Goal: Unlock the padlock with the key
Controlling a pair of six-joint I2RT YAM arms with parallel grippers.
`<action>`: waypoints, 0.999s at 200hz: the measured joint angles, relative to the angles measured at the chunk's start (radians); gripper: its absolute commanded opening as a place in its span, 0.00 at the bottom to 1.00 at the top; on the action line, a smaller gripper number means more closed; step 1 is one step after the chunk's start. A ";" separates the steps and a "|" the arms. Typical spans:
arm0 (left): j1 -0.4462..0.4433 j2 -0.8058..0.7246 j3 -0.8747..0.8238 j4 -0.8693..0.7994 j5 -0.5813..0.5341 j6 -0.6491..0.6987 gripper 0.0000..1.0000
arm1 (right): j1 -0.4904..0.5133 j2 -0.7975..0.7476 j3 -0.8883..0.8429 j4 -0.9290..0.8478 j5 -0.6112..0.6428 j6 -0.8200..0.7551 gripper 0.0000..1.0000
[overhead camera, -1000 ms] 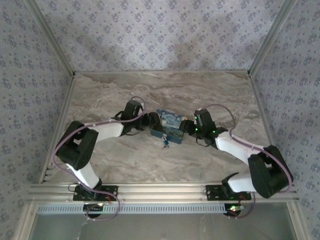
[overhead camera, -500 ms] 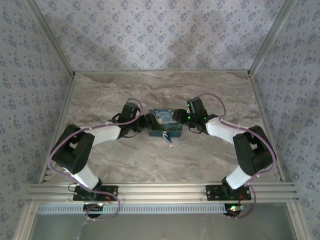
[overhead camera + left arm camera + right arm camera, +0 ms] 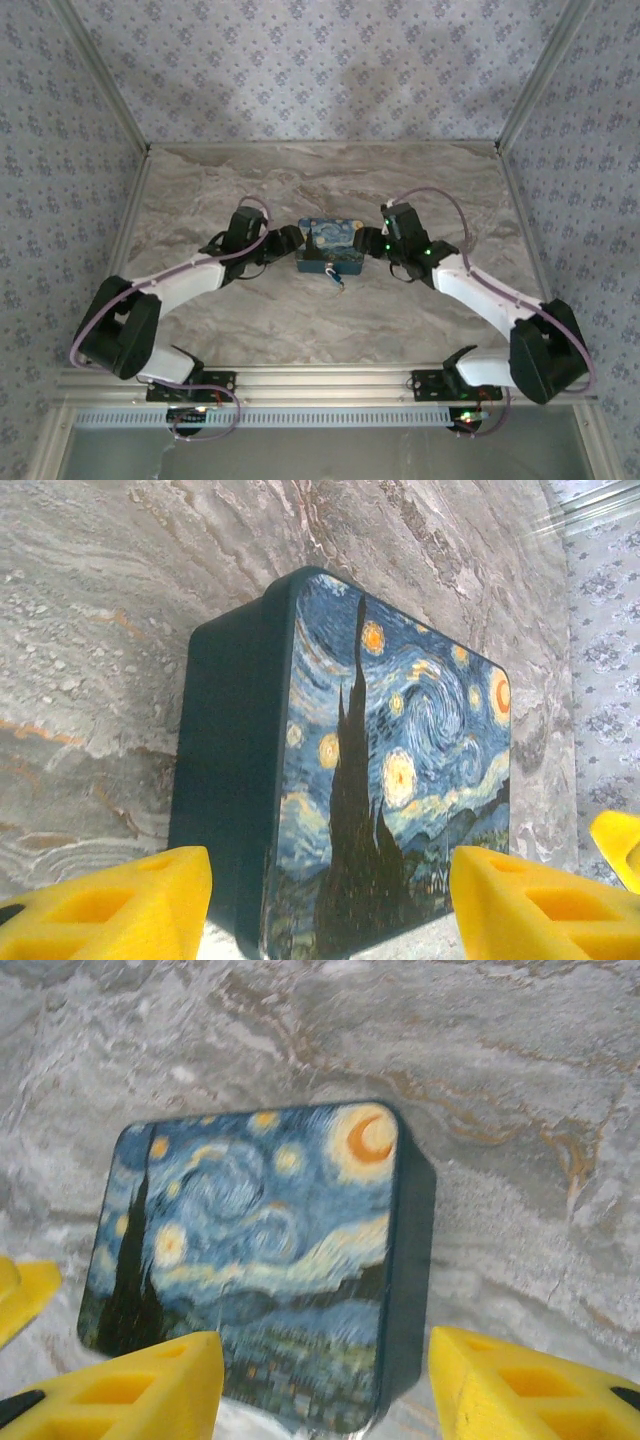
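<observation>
The left gripper [image 3: 330, 885] stands open. Its yellow fingers [image 3: 110, 905] are spread to either side of the left end of the tin [image 3: 400, 760]. That end reaches just between the tips, and I cannot tell whether a pad touches its wall. The right gripper [image 3: 325, 1365] is open too, astride the tin's right end, with a strip of table showing between one finger [image 3: 530, 1385] and the tin's dark wall. In each wrist view a yellow tip of the other gripper shows beyond the tin's other end.

The tin lies flat with its lid up, a swirly night sky painted on it, at mid table between the two grippers. The padlock [image 3: 337, 276] hangs from the clasp on the tin's near side, about at its middle. It is too small to tell how it hangs.

The left arm [image 3: 170, 285] reaches in low from the near left and the right arm [image 3: 480, 290] from the near right, each with a purple cable [image 3: 435, 195] looping along it. Patterned walls [image 3: 320, 70] close the table on the left, far and right sides.
</observation>
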 measured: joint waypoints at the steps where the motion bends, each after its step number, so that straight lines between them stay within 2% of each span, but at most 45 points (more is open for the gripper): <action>1: 0.000 -0.002 -0.001 -0.001 0.000 0.000 0.64 | 0.002 -0.002 -0.001 -0.002 0.001 -0.001 0.58; 33: -0.001 -0.082 -0.060 -0.035 -0.002 0.000 0.65 | 0.135 -0.063 -0.072 -0.022 0.061 -0.040 0.58; 70: -0.010 -0.185 -0.151 -0.066 -0.013 -0.008 0.66 | 0.259 -0.041 -0.126 -0.012 0.108 -0.072 0.57; 111: -0.031 -0.304 -0.265 -0.093 -0.038 -0.043 0.66 | 0.305 0.067 -0.127 0.038 0.151 -0.085 0.56; 145: -0.030 -0.376 -0.291 -0.127 -0.061 -0.058 0.67 | 0.337 0.168 -0.105 0.046 0.187 -0.092 0.55; 200: -0.030 -0.397 -0.298 -0.129 -0.073 -0.072 0.66 | 0.374 0.298 -0.026 0.044 0.246 -0.092 0.52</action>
